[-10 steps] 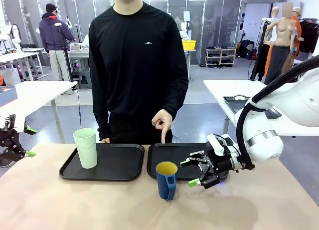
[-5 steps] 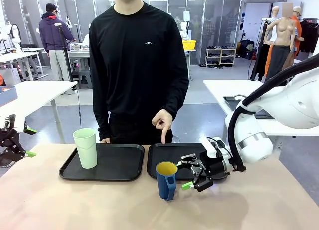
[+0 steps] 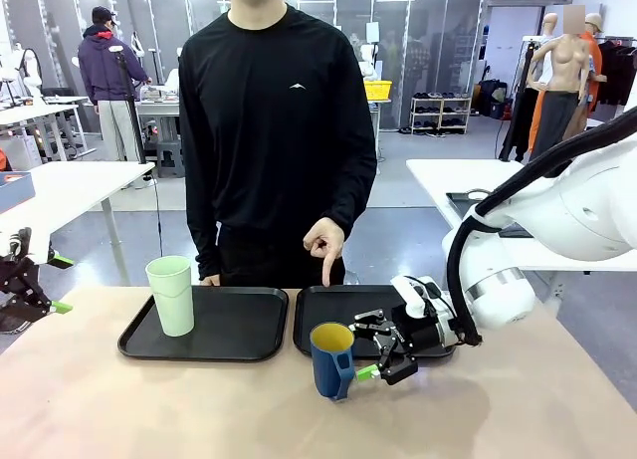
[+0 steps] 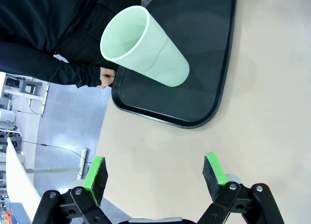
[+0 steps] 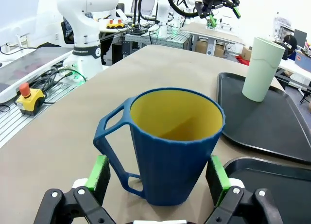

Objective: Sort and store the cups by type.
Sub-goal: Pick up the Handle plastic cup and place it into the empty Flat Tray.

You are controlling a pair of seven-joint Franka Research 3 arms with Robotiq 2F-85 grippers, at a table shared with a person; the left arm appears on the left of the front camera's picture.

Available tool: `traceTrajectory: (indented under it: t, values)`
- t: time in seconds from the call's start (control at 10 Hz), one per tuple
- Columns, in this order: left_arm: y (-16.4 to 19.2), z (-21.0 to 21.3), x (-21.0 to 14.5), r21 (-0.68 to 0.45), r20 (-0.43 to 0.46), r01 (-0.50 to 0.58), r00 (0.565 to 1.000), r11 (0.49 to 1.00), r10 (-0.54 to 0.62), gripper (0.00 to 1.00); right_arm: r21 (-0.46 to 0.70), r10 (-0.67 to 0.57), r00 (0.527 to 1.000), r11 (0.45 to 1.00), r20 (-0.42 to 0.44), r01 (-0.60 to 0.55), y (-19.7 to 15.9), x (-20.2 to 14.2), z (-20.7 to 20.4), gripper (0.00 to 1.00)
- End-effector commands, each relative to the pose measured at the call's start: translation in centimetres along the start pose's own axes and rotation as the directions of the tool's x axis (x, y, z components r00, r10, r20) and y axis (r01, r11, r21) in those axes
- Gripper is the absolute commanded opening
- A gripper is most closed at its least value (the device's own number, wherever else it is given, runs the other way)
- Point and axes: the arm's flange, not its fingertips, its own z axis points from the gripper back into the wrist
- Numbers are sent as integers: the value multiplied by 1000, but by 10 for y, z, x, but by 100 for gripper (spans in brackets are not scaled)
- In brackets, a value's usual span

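Note:
The dark blue mug (image 3: 332,360) with a yellow inside stands on the bare table just in front of the right black tray (image 3: 338,308). My right gripper (image 3: 372,353) is open and low at the mug's right side. In the right wrist view the mug (image 5: 172,141) appears between the two green pads (image 5: 100,177), handle to the picture's left. The pale mint tumbler (image 3: 171,295) stands upright on the left black tray (image 3: 244,325). My left gripper (image 3: 60,284) hangs open at the table's far left edge, and the left wrist view shows this gripper (image 4: 154,178) short of the tumbler (image 4: 146,46).
A person in black stands at the far side, one hand (image 3: 324,248) pointing a finger down at the right tray. The other hand rests behind the left tray (image 4: 216,83). The tumbler (image 5: 261,68) is far off in the right wrist view.
My right gripper has slid left along the table, from beside the right tray up to the mug, so its open fingers now are just at its right side. The left arm is still.

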Motion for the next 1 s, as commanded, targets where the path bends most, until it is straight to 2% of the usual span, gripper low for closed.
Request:
traceTrajectory:
  t: [0.0,0.5,0.9]
  values:
    - [0,-1,-1,1,10,8,1000,1000,-8,100,-5,-5,1000,1000,29,6,-7,-1,-8,100]
    - [0,-1,-1,1,10,8,1000,1000,-8,100,-3,41,998,999,56,-41,-17,-8,-21,100]
    - [0,-1,-1,1,10,8,1000,1000,-8,100,22,25,997,999,77,-27,-22,-11,-28,100]
